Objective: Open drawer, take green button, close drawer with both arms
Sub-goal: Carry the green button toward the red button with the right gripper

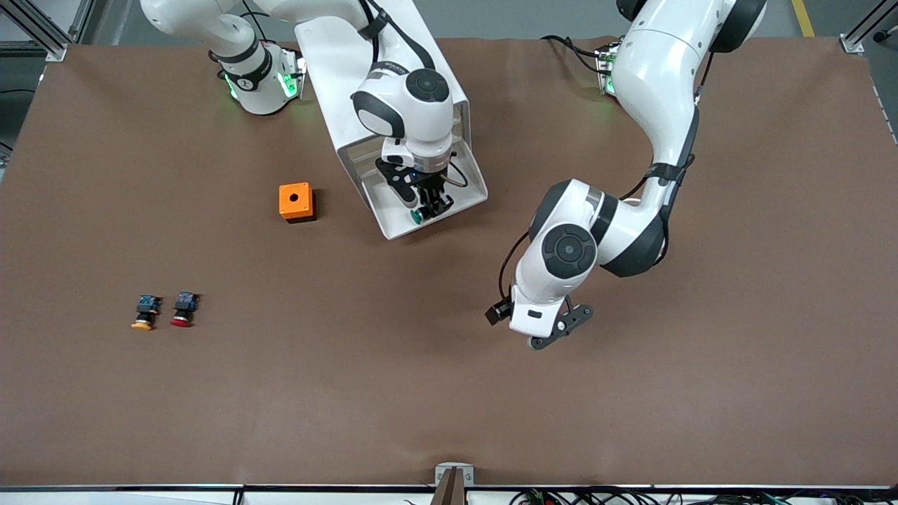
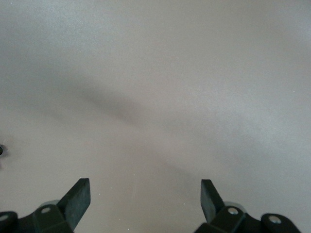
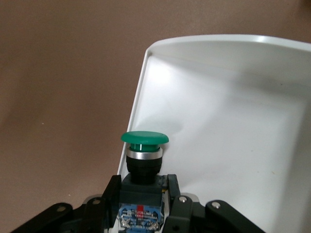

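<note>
Bench (image 1: pixel 449 393) → cabinet (image 1: pixel 337 42) → drawer (image 1: pixel 459 193), pulled out: opening step looks done. Right jaws (image 1: pixel 429 205) sit over the drawer's front corner, clenched on the button (image 3: pixel 144 145) by its black body, green cap sticking out past the fingertips; can't tell if it has left the tray floor. Left jaws (image 2: pixel 145 199) spread wide, nothing between them, only bare bench below; that arm waits. Left to do: carry the button out, push the drawer shut. Orange box (image 1: pixel 295 201), yellow button (image 1: pixel 144 313) and red button (image 1: pixel 184 309) untouched.

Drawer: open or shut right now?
Open. The drawer sticks out of its cabinet, tray floor exposed under the right end effector gripping the button.
</note>
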You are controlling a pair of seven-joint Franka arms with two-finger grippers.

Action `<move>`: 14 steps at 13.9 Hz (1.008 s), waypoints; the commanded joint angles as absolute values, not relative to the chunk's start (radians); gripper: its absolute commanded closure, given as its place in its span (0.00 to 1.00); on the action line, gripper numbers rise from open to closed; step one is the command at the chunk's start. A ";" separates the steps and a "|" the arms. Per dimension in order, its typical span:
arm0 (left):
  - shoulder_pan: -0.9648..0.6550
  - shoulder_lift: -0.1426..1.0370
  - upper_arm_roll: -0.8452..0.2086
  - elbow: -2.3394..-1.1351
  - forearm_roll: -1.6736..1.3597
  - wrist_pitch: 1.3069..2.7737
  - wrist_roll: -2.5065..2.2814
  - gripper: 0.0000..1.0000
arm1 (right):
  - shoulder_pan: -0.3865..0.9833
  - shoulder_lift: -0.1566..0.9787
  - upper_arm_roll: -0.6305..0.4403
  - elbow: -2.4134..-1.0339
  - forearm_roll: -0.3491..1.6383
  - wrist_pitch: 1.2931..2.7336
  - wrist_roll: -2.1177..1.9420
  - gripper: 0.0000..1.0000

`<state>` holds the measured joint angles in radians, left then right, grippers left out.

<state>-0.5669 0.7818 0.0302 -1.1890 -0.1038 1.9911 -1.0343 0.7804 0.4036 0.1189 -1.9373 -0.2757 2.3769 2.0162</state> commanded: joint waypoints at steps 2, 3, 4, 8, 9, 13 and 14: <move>-0.584 0.761 0.044 -1.218 -0.074 1.996 -1.058 0.00 | 0.726 0.367 0.117 -1.914 -0.292 2.329 1.904 1.00; -0.584 0.761 0.044 -1.219 -0.074 1.996 -1.063 0.00 | 0.700 0.348 0.120 -1.910 -0.281 2.301 1.837 1.00; -0.584 0.761 0.046 -1.224 -0.074 1.996 -1.068 0.00 | 0.677 0.333 0.118 -1.899 -0.261 2.284 1.780 1.00; -0.591 0.764 0.040 -1.226 -0.046 1.997 -1.069 0.00 | 0.565 0.259 0.117 -1.878 -0.138 2.229 1.466 1.00; -0.595 0.767 0.038 -1.227 -0.032 1.997 -1.074 0.00 | 0.533 0.249 0.117 -1.878 -0.134 2.229 1.394 1.00; -0.632 0.770 0.034 -1.238 -0.020 2.003 -1.077 0.00 | 0.382 0.247 0.114 -1.884 -0.080 2.221 1.001 1.00; -0.644 0.773 0.034 -1.247 -0.020 2.005 -1.075 0.00 | 0.336 0.248 0.112 -1.885 -0.045 2.221 0.882 1.00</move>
